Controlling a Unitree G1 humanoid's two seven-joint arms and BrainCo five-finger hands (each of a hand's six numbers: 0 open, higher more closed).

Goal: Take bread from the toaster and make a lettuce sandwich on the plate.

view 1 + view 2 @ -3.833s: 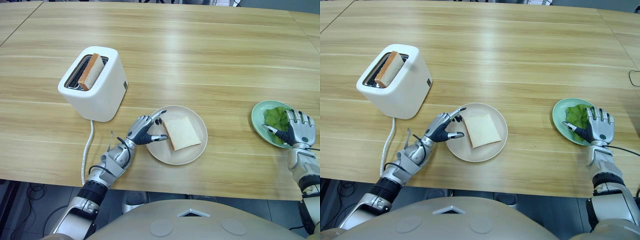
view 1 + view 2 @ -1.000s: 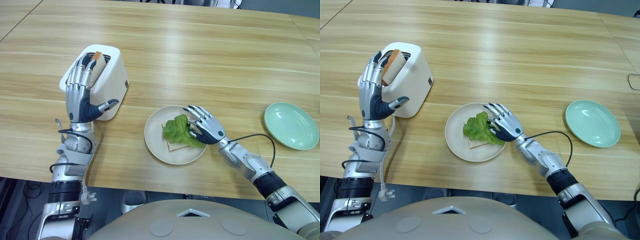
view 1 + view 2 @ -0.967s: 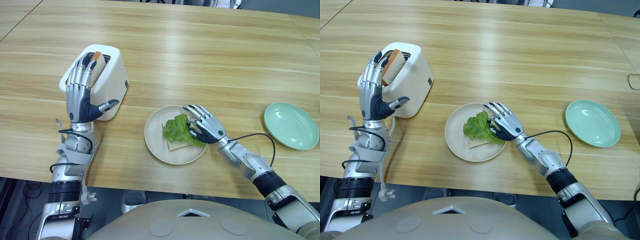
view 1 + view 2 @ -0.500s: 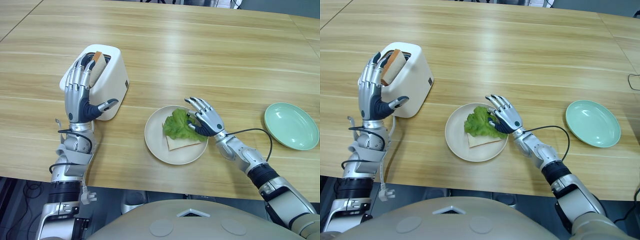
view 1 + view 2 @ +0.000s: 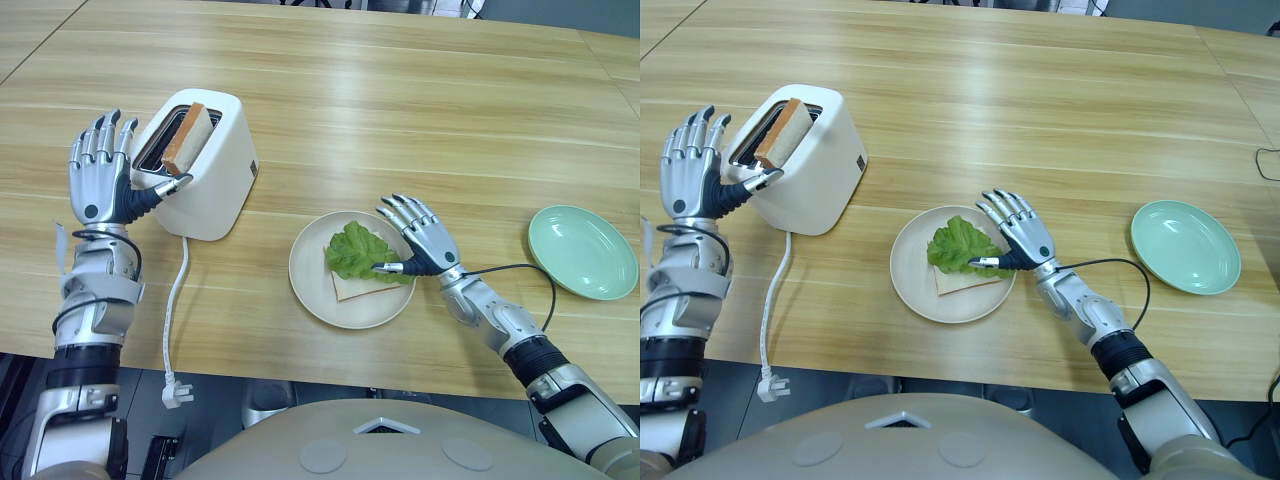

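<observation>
One bread slice [image 5: 186,138] stands upright in the toaster [image 5: 215,185], just right of the spread, empty left robot hand [image 5: 96,185]; the right robot hand [image 5: 426,236], also spread, hovers above lettuce [image 5: 354,250].

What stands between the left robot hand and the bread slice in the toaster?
Nothing visible. The left robot hand is open beside the toaster, and the bread slice stands up out of the slot, uncovered.
</observation>
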